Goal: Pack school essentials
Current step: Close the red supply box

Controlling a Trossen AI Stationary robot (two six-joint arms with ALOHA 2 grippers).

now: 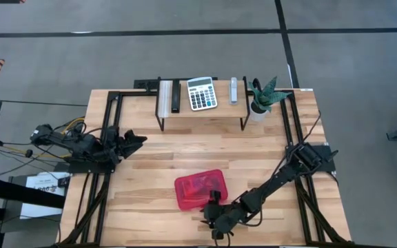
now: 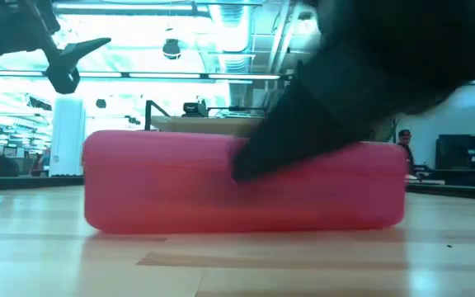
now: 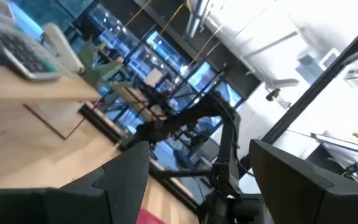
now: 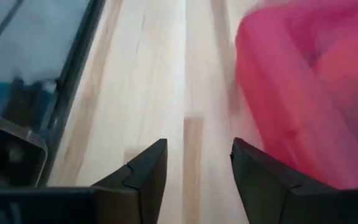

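We see the red translucent case (image 1: 200, 190) lying closed and flat on the wooden table (image 1: 150, 165), toward the near edge and roughly midway between the two arms. From table height it shows as a long pink-red slab (image 2: 221, 190). We can make out vague shapes through its lid from above, but we cannot tell what they are; none of the school essentials shows clearly anywhere on the table.

The right gripper (image 1: 214, 200) is down at the case's near right corner, its arm stretching in low from the right side of the table. In the right wrist view its two dark fingers (image 4: 143, 174) stand parted over bare wood with nothing between them, and the case (image 4: 303, 93) lies just beside them.

The left gripper (image 1: 135, 140) hangs above the table near its left edge, well apart from the case, fingers (image 3: 129, 174) spread and empty.

At the back, a raised shelf (image 1: 202, 110) carries a grey calculator (image 1: 202, 93), with a small potted plant (image 1: 262, 98) just beside its right end
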